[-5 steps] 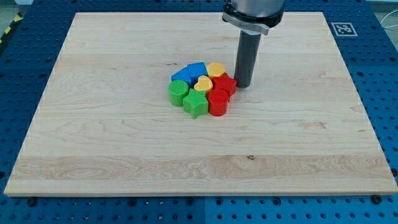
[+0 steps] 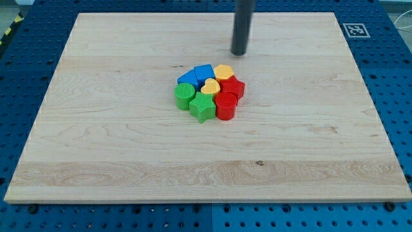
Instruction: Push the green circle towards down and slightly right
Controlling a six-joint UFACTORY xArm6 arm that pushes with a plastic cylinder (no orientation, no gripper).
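My tip [image 2: 239, 54] stands beyond the cluster, green circle [image 2: 184, 96] half hidden, rod top cropped

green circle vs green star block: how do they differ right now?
Shape: the green circle is a round cylinder; the green star has points. Place: the circle sits at the cluster's left edge; the star is nearer the view's bottom, beside the red cylinder. Both green, touching. My tip is clear of both.
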